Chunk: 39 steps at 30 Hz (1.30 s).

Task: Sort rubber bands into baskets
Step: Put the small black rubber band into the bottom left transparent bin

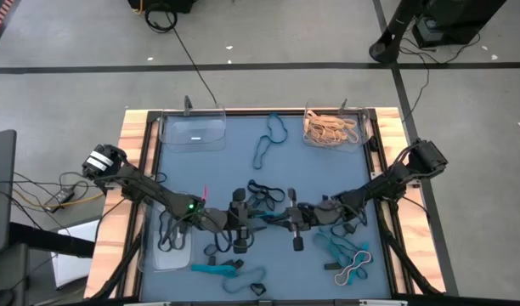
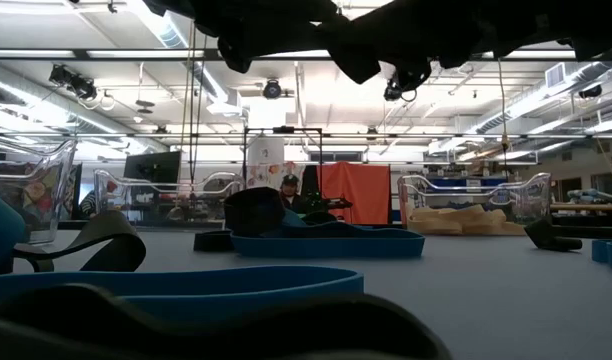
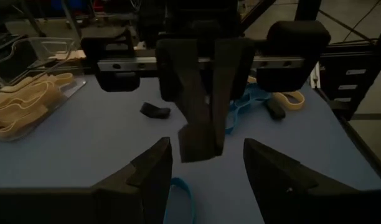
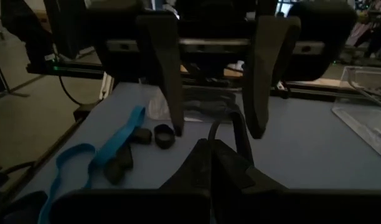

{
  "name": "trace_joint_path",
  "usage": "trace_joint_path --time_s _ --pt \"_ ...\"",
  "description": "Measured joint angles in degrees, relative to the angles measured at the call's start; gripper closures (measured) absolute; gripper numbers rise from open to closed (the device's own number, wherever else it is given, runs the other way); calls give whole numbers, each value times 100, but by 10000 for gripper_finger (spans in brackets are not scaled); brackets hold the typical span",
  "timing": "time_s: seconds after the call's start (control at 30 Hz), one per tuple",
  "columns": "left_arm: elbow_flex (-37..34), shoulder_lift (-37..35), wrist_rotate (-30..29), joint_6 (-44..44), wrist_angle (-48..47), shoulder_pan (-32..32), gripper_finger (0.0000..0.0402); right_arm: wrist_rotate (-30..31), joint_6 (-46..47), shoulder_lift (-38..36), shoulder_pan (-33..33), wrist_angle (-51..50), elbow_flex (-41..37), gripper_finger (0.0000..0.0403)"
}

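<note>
Left gripper (image 3: 206, 165) open | right gripper (image 4: 210, 155) pinching black rubber band (image 4: 231, 124)

You've got a blue mat (image 1: 217, 170) on the table, w/ a pale wood frame (image 1: 134, 136) around it. Off the left edge: white paper (image 1: 71, 263) on the floor and a tangle of cables (image 1: 56, 191). Far side, a black cable (image 1: 192, 64) crosses the grey floor. In the low view, an orange panel (image 2: 356, 192) stands in the room behind.
</note>
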Motion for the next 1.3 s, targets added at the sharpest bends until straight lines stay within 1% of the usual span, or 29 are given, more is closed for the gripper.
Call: trace_joint_path --time_s 0.07,0.17,0.5,0.57,0.67,0.77,0.9,1.03,1.17,1.3 --pt "0 0 0 0 9 0 213 2 -29 0 9 45 0 394" --pt "0 0 0 1 49 1 241 2 -109 0 32 58 0 394" --pt "0 -2 469 34 98 116 366 2 -129 0 34 89 0 394" --pt "0 -2 507 37 114 116 388 -2 -127 0 38 85 0 389" --pt "0 -2 508 39 107 114 392 67 39 0 36 41 0 369" --pt "0 -6 429 19 25 122 390 359 180 -3 44 -48 0 342" --pt "4 -131 154 -213 -543 94 395 990 192 -4 93 -215 0 303" --pt "4 -304 82 -501 -1021 101 396 1612 239 -4 158 -349 0 266" --pt "4 -566 44 -791 -1598 58 397 2125 873 -4 133 -966 0 238" --pt "4 -954 30 -1271 -2589 2 397 2089 1612 -4 -12 -1816 0 224"
